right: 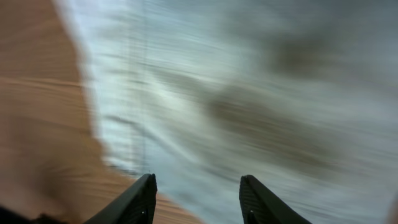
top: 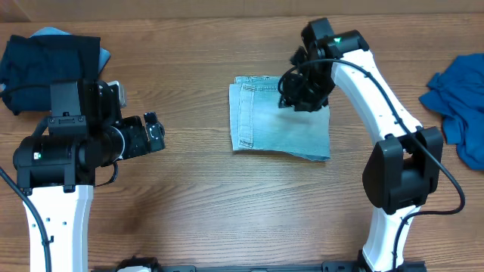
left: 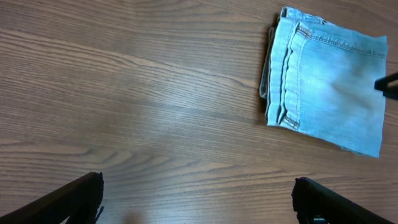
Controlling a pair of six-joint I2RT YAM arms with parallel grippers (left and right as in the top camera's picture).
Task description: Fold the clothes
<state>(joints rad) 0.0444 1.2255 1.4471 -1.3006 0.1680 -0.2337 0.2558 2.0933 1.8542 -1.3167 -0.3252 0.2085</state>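
right wrist: my view is smeared, denim shorts [right: 249, 93] only a pale blur | overhead: right gripper [top: 296, 94] covers one corner of them; royal-blue garment [top: 457, 98] cut by right edge; left arm [top: 72, 143] hides part of navy garment [top: 41, 60] | left wrist: left fingers [left: 71, 199] cropped at bottom

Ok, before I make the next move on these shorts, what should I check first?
1. Denim shorts folded and lying flat mid-table: ok.
2. Right fingers apart: ok, there is a gap between them over the denim.
3. Right fingers clear of the cloth: ok, they are well above it, though the right wrist view is blurred.
4. Left fingers wide open and empty over bare table: ok.
5. Navy garment and royal-blue garment apart from the shorts: ok, they lie at opposite ends of the table.
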